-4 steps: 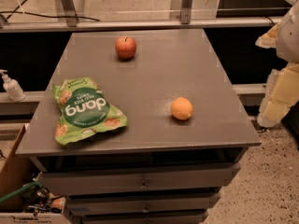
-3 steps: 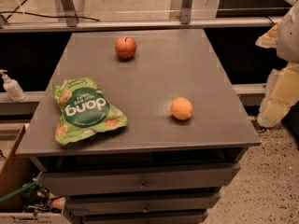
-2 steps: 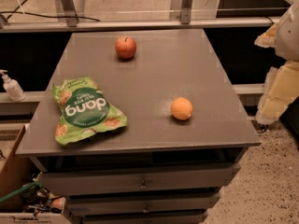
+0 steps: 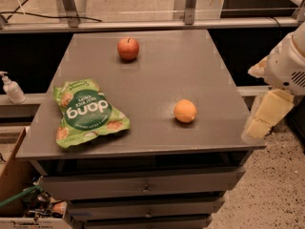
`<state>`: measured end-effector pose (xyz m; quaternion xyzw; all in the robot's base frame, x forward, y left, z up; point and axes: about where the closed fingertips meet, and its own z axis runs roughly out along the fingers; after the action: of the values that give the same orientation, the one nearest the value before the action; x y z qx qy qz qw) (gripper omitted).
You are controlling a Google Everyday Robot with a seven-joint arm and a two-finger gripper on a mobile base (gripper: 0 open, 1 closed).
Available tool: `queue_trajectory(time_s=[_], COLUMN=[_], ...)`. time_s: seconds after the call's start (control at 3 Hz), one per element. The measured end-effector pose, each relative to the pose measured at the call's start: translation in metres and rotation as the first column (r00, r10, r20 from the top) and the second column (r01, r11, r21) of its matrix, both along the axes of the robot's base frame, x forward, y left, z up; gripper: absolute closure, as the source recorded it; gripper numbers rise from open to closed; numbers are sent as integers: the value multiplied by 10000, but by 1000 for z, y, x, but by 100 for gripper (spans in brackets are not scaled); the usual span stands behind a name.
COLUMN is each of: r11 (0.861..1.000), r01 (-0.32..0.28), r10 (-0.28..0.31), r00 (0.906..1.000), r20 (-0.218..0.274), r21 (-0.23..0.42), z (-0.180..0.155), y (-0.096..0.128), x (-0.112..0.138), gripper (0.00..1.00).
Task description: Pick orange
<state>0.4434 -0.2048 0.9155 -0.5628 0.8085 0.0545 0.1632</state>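
Your gripper (image 4: 261,118) has edged slightly down and left at the frame's right edge; it is spread wide open. The orange (image 4: 185,111) sits unmoved, centre-right on the surface (image 4: 181,66), so the approach looks barely begun.

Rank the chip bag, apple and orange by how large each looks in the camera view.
Largest: chip bag.
Then apple and orange: alike in size, orange nearer the camera, so unranked.
The gripper hangs beyond the table's right edge.
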Motion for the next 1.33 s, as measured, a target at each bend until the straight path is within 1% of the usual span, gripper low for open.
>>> queue_trajectory(time_s=[0.33, 0.67, 1.0, 1.33], r11=[9969, 9838, 9606, 9373], r01=[10, -137, -389, -726], r10=[4, 154, 339, 556], r00=[9998, 9999, 9992, 9967], r20=[-183, -78, 230, 594], r21=[789, 1788, 2752, 3409], z=[-26, -41, -54, -60], y=[19, 42, 65, 87], x=[-1, 5, 18, 33], gripper=[0, 0, 0, 0])
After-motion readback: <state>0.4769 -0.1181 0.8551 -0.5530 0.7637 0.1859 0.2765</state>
